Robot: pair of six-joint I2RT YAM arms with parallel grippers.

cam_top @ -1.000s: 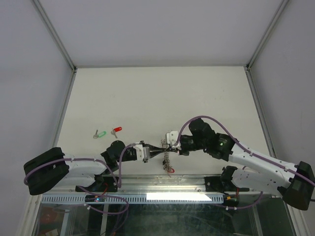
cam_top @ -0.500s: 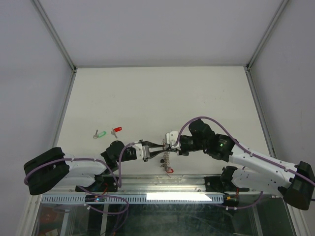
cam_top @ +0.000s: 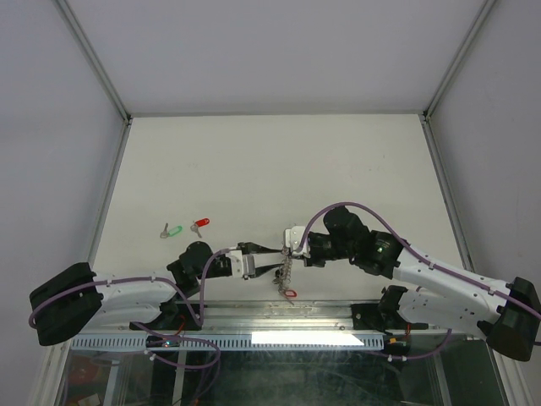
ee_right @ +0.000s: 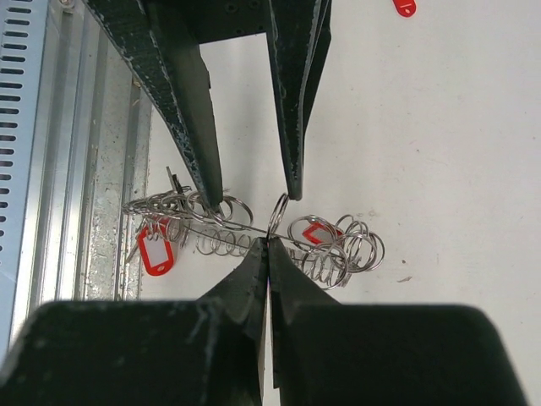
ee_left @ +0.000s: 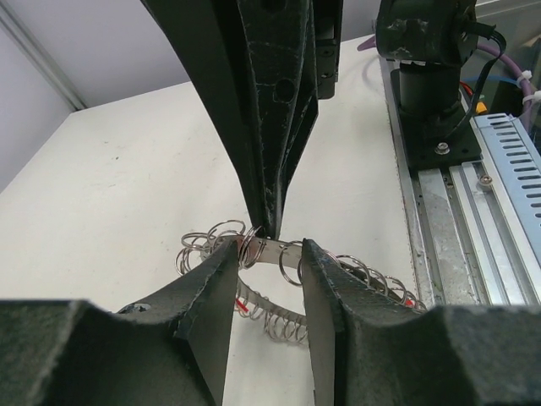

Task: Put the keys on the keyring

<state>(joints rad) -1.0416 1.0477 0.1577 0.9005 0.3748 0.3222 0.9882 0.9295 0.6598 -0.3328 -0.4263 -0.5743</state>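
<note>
Two tools meet at one ring.

Item 1, right tool (ee_right: 269, 244): clenched, fingertips pinched on the thin wire of the keyring (ee_right: 325, 254).

Item 2, left tool (ee_left: 267, 254): released, jaws parted to either side of the ring's flat band without clamping it. Its tips are just beside the right tool's tips.

Item 3, keyring: hangs from the right tool's pinch, with small loops and red tags (ee_right: 154, 252) drooping toward the counter (cam_top: 338, 161). Whether the lowest loops touch the counter cannot be told.

Hazards, as judged:
- One pinch on thin wire appears to be the ring's only support, so a slight slip or twist would likely drop or swing it.
- The left tool's parted jaws stand among loose loops, and a fingertip could snag one and tug the ring out of the pinch.
- The keys are tiny and lie flat, so a grasp may skid off them or push them away.

Item 4, the keys: green-headed key (cam_top: 173, 230) and red-headed key (cam_top: 200, 223) lie side by side on the counter. They are well apart from both tools, to the left arm's side of the ring, and neither is threaded on.
</note>
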